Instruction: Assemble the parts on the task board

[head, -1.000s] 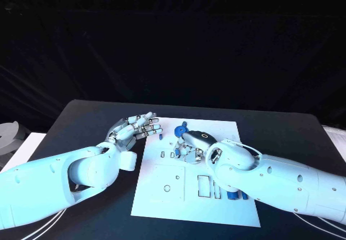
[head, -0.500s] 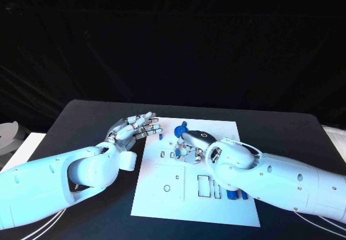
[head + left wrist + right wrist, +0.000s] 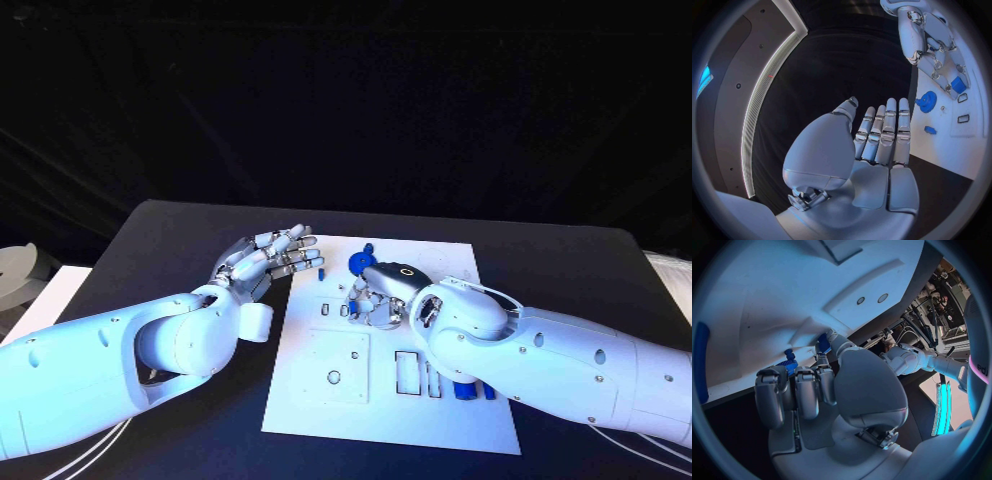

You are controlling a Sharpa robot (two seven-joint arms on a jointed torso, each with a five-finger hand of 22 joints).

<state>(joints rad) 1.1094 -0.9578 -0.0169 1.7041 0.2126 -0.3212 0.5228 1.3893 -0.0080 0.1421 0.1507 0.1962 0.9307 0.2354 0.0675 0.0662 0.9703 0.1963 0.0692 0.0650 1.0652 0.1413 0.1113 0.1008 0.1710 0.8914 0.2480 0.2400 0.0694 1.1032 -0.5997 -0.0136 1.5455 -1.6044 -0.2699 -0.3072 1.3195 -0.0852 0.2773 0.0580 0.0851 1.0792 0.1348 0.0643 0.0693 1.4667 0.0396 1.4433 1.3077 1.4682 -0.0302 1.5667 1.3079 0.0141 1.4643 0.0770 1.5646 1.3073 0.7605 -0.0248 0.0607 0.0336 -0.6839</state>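
Head view: a round blue part (image 3: 361, 258) lies on the white task board (image 3: 378, 420).

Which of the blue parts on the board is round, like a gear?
The blue gear-shaped part near the board's far edge; the other loose blue parts look blocky.

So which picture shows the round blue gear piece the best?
The left wrist view: the round blue gear piece lies in the open on the task board, nothing covering it. In the head view it is small, at the board's far end, partly behind the right hand. In the right wrist view I cannot pick it out for sure.
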